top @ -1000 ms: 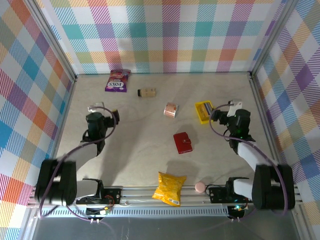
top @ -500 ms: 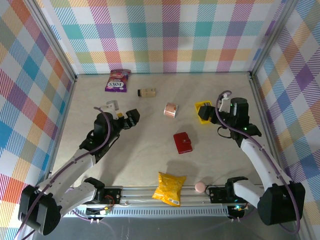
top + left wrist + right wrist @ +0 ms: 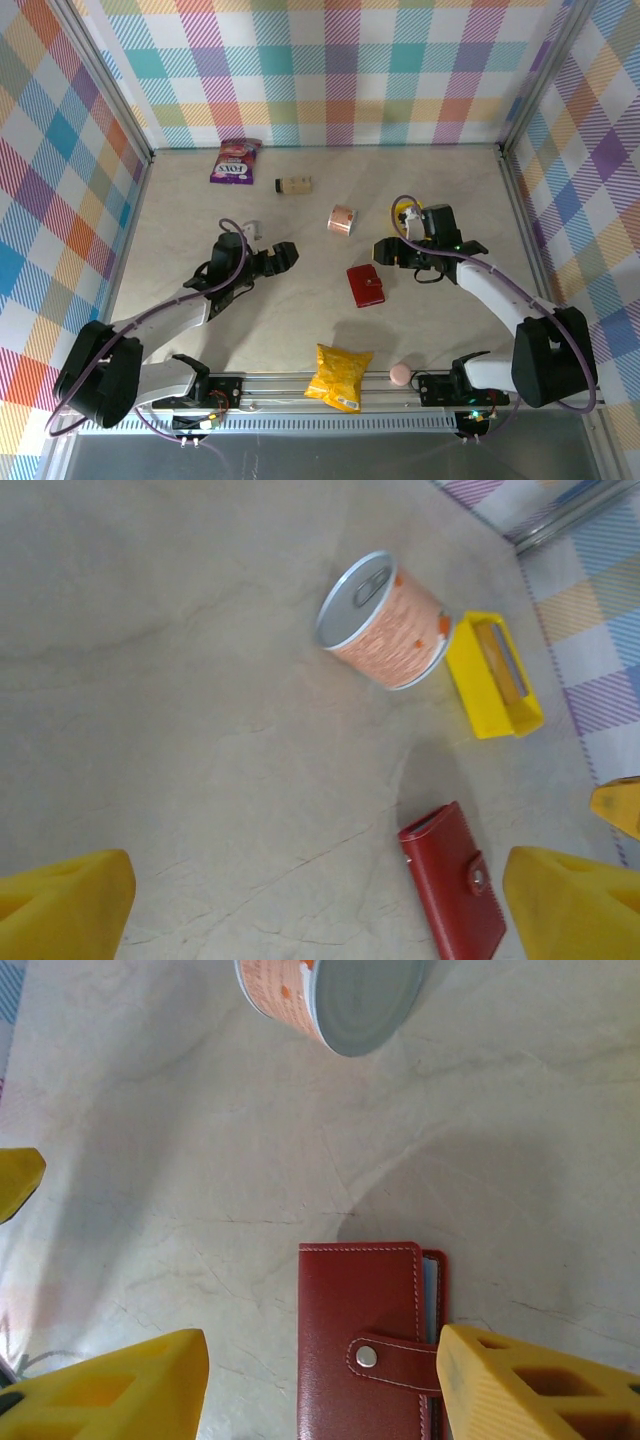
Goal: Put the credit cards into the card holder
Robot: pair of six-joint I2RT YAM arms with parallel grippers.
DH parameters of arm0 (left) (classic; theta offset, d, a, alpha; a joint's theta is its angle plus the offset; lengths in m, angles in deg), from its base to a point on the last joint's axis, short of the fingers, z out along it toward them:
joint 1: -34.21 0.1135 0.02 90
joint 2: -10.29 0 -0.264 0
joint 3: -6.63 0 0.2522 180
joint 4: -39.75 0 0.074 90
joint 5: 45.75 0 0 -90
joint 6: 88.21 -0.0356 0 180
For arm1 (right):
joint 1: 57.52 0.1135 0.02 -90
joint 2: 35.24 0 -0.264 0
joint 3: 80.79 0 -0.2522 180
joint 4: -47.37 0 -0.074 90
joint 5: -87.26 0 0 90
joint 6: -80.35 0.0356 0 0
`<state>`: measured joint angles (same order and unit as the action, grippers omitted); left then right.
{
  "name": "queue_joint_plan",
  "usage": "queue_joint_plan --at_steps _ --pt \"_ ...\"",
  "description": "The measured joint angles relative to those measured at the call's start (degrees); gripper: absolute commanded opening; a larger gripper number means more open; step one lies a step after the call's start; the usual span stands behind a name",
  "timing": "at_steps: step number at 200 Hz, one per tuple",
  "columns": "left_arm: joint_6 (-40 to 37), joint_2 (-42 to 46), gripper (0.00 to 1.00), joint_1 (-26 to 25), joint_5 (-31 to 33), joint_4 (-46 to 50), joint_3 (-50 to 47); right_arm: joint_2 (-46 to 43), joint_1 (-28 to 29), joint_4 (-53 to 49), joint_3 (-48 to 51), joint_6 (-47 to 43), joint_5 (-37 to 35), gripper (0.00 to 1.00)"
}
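Right gripper [image 3: 386, 252] hovers over the far edge of the closed red card holder [image 3: 365, 286], jaws parted and gripping nothing. Left gripper [image 3: 281, 256] stands wide open and empty, well to the holder's left. A pale blue edge [image 3: 430, 1282] shows along the holder's side.

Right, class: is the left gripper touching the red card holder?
Apart. The top view shows bare table between the left gripper and the red card holder.
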<state>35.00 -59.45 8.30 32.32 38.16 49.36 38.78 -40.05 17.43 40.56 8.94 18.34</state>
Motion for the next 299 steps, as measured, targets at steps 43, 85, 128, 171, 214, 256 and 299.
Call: queue_joint_plan --at_steps 43,85,128,171,214,256,299 --pt "2.1 -1.9 0.9 -2.1 0.1 -1.3 -0.3 -0.2 0.2 0.0 0.2 0.7 -0.7 0.57" --pt "1.9 -1.9 0.86 -2.1 -2.3 -1.4 -0.3 -3.7 0.7 0.1 2.2 0.7 -2.3 0.52" --pt "1.9 -2.1 0.83 -2.1 -5.3 -3.0 -0.5 0.9 2.4 -2.4 0.9 0.5 -3.7 0.44" --pt "2.2 -5.6 0.83 -2.2 -9.4 -4.3 -0.5 7.6 9.9 -8.2 -4.6 -0.3 -11.5 0.44" --pt "3.5 -7.4 0.82 -2.8 -13.3 -8.1 -0.7 8.6 14.2 -12.5 -7.3 -0.9 -19.3 0.48" --pt "4.8 -9.7 0.8 -3.3 -16.1 -11.7 -0.7 13.0 16.3 -14.3 -8.8 -1.5 -22.9 0.5" --pt "5.0 -10.6 0.78 -3.3 -17.2 -12.2 -0.7 15.8 18.8 -15.6 -9.6 -1.8 -25.2 0.53"
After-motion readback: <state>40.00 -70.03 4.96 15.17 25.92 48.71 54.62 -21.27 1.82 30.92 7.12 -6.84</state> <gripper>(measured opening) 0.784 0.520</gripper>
